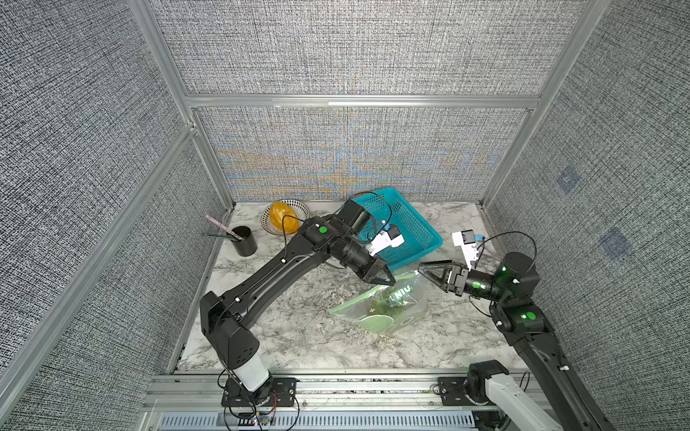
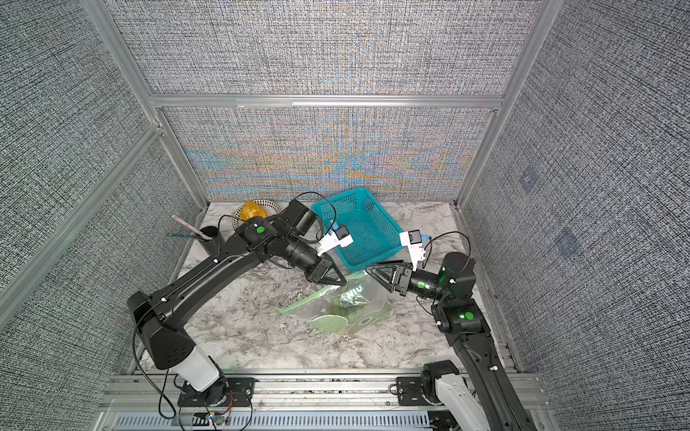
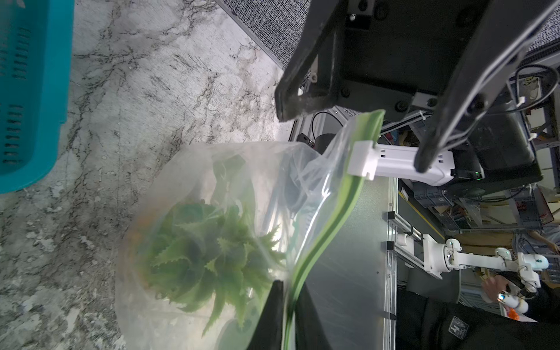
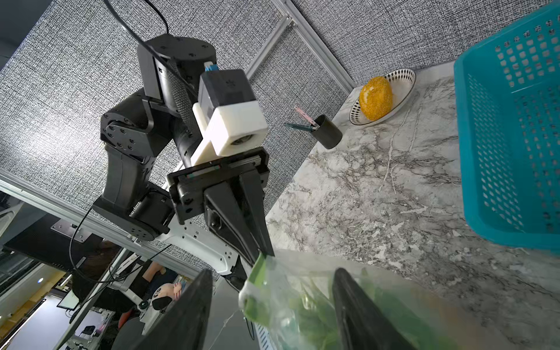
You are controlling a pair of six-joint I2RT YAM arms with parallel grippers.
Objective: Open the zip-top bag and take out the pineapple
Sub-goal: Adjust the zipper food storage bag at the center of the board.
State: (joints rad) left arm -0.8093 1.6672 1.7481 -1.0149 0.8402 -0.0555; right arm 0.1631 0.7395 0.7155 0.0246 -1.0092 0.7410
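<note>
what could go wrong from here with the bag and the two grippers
1. The left gripper is shut on only the thin green zip strip of the zip-top bag; a pull could slip it off.
2. The right gripper is open astride the strip's end; closing there might clamp both sides together and keep the zip shut.
3. The leafy crown of the pineapple lies close to the film and may snag coming out.

I read just one text: white "NIU" printed on the bag (image 1: 384, 308), seen in both top views.
</note>
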